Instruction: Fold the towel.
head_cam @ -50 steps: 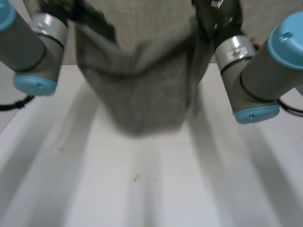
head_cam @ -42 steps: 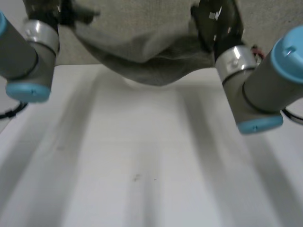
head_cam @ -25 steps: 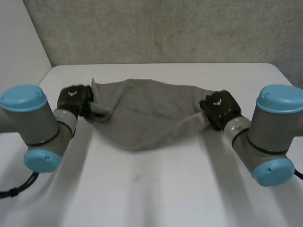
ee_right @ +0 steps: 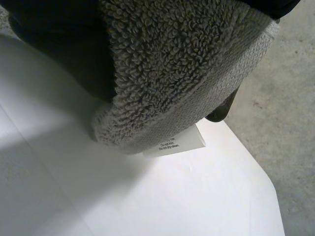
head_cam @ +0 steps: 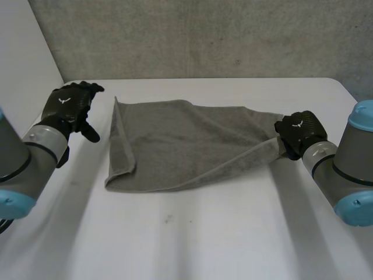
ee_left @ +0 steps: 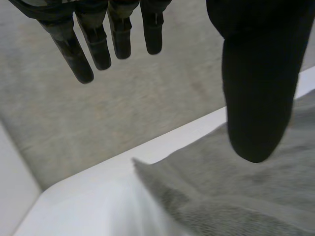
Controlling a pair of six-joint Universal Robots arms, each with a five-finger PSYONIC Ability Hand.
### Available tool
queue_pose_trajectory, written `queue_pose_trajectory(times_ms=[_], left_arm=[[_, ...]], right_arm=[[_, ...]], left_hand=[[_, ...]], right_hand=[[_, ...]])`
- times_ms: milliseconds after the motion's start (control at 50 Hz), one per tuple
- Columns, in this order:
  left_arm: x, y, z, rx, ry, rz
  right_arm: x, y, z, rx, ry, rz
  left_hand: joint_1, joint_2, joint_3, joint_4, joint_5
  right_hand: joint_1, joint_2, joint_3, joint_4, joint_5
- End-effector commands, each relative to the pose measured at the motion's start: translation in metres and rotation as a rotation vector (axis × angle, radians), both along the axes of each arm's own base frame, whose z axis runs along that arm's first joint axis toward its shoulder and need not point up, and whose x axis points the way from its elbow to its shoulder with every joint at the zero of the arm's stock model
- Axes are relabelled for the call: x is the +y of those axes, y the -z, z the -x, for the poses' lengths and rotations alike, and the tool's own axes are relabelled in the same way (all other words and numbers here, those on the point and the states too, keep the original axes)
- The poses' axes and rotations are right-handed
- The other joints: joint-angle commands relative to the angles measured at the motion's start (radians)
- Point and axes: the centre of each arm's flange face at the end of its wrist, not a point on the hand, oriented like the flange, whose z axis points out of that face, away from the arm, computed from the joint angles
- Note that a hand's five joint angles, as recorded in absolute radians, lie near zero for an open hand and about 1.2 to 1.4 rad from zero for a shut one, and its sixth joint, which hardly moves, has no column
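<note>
The grey towel [head_cam: 175, 143] lies spread on the white table [head_cam: 192, 239], with its left edge folded over in a narrow strip. My left hand [head_cam: 71, 107] is off the towel, raised beside its left edge, fingers [ee_left: 83, 54] straight and thumb [ee_left: 258, 93] apart, holding nothing. The towel's corner [ee_left: 206, 196] lies on the table beyond that thumb. My right hand [head_cam: 298, 133] is closed on the towel's right end, which is bunched and pulled out to a point. In the right wrist view the gathered cloth [ee_right: 182, 69] fills the hand and a white care label [ee_right: 173, 142] hangs from it.
A grey wall [head_cam: 198, 38] runs behind the table's far edge. The table's right back corner [ee_right: 275, 216] shows under my right hand. Bare table surface stretches in front of the towel.
Both hands brought the lifted towel down and away onto the table. The left hand has let go of its corner and moved off to the left; the right hand still holds its end.
</note>
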Motion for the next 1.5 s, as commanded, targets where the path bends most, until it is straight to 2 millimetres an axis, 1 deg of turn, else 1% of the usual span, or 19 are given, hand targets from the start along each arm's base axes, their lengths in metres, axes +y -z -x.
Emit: queue_pose_trajectory(times_ms=[20, 100, 140, 240, 320, 420, 580, 720, 840, 920, 960, 980, 1020, 1040, 1080, 1160, 1220, 1300, 1500], left_arm=[[0.029, 0.003, 0.007, -0.010, 0.307, -0.022], [0.041, 0.010, 0.008, -0.059, 0.402, -0.019], [0.055, 0.021, 0.011, -0.136, 0.472, -0.004], [0.065, 0.033, 0.011, -0.286, 0.506, 0.050], [0.065, 0.040, 0.011, -0.382, 0.515, 0.089], [0.067, 0.065, 0.014, -0.534, 0.567, 0.122], [0.064, 0.084, 0.014, -0.677, 0.612, 0.176], [0.058, 0.092, 0.015, -0.691, 0.617, 0.176], [0.048, 0.100, 0.016, -0.702, 0.610, 0.182], [0.035, 0.103, 0.016, -0.712, 0.584, 0.214], [0.015, 0.104, 0.010, -0.747, 0.496, 0.239], [0.015, 0.104, 0.010, -0.747, 0.495, 0.239], [-0.005, 0.100, -0.003, -0.791, 0.351, 0.252], [-0.005, 0.100, -0.003, -0.791, 0.350, 0.252], [-0.022, 0.095, -0.024, -0.823, 0.203, 0.243], [-0.028, 0.086, -0.034, -0.837, 0.128, 0.257], [-0.025, 0.080, -0.036, -0.834, 0.118, 0.260], [-0.011, 0.078, -0.035, -0.814, 0.130, 0.241], [0.014, 0.071, -0.018, -0.724, 0.177, 0.227]], right_arm=[[-0.007, 0.009, 0.003, -0.007, 0.020, -0.022], [-0.008, 0.008, 0.003, -0.036, 0.028, -0.029], [-0.009, 0.007, 0.003, -0.058, 0.032, -0.034], [-0.009, 0.007, 0.003, -0.061, 0.033, -0.036], [-0.009, 0.007, 0.004, -0.060, 0.033, -0.037], [-0.009, 0.008, 0.005, -0.054, 0.037, -0.042], [-0.009, 0.009, 0.006, -0.053, 0.040, -0.046], [-0.008, 0.010, 0.005, -0.052, 0.037, -0.051], [-0.007, 0.012, 0.005, -0.049, 0.035, -0.056], [-0.006, 0.013, 0.005, -0.048, 0.034, -0.061], [-0.006, 0.013, 0.005, -0.047, 0.033, -0.060], [-0.006, 0.013, 0.005, -0.047, 0.033, -0.060], [-0.006, 0.013, 0.005, -0.046, 0.033, -0.059], [-0.006, 0.013, 0.005, -0.046, 0.033, -0.058], [-0.007, 0.012, 0.005, -0.047, 0.033, -0.056], [-0.008, 0.010, 0.005, -0.047, 0.035, -0.047], [-0.009, 0.008, 0.005, -0.048, 0.035, -0.041], [-0.007, 0.008, 0.003, -0.048, 0.030, -0.041], [-0.007, 0.004, 0.000, -0.064, 0.027, -0.031]], left_hand=[[0.192, 0.194, 0.195, 0.197, 0.196], [0.210, 0.212, 0.213, 0.215, 0.214], [0.248, 0.250, 0.251, 0.253, 0.252], [0.272, 0.273, 0.274, 0.277, 0.275], [0.272, 0.273, 0.274, 0.277, 0.275], [0.280, 0.282, 0.283, 0.286, 0.284], [0.374, 0.376, 0.377, 0.380, 0.378], [0.377, 0.379, 0.380, 0.383, 0.381], [0.486, 0.488, 0.488, 0.491, 0.490], [0.565, 0.567, 0.568, 0.570, 0.569], [0.609, 0.611, 0.612, 0.614, 0.613], [0.609, 0.611, 0.612, 0.614, 0.613], [0.604, 0.605, 0.606, 0.609, 0.607], [0.603, 0.605, 0.606, 0.609, 0.607], [0.598, 0.599, 0.600, 0.603, 0.601], [0.583, 0.585, 0.586, 0.588, 0.587], [0.568, 0.570, 0.571, 0.573, 0.572], [0.457, 0.459, 0.460, 0.462, 0.461], [0.410, 0.411, 0.412, 0.415, 0.413]], right_hand=[[0.421, 0.225, 0.210, 0.204, 0.243], [0.421, 0.225, 0.210, 0.204, 0.243], [0.421, 0.225, 0.210, 0.204, 0.243], [0.421, 0.225, 0.210, 0.204, 0.243], [0.421, 0.225, 0.210, 0.204, 0.243], [0.421, 0.225, 0.210, 0.204, 0.243], [0.421, 0.225, 0.210, 0.204, 0.243], [0.421, 0.225, 0.210, 0.204, 0.243], [0.421, 0.225, 0.210, 0.204, 0.243], [0.421, 0.225, 0.210, 0.204, 0.243], [0.421, 0.225, 0.210, 0.204, 0.243], [0.421, 0.225, 0.210, 0.204, 0.243], [0.421, 0.225, 0.210, 0.204, 0.243], [0.421, 0.225, 0.210, 0.204, 0.243], [0.421, 0.225, 0.210, 0.204, 0.243], [0.421, 0.225, 0.210, 0.204, 0.243], [0.421, 0.225, 0.210, 0.204, 0.243], [0.421, 0.225, 0.210, 0.204, 0.243], [0.421, 0.225, 0.210, 0.204, 0.243]])
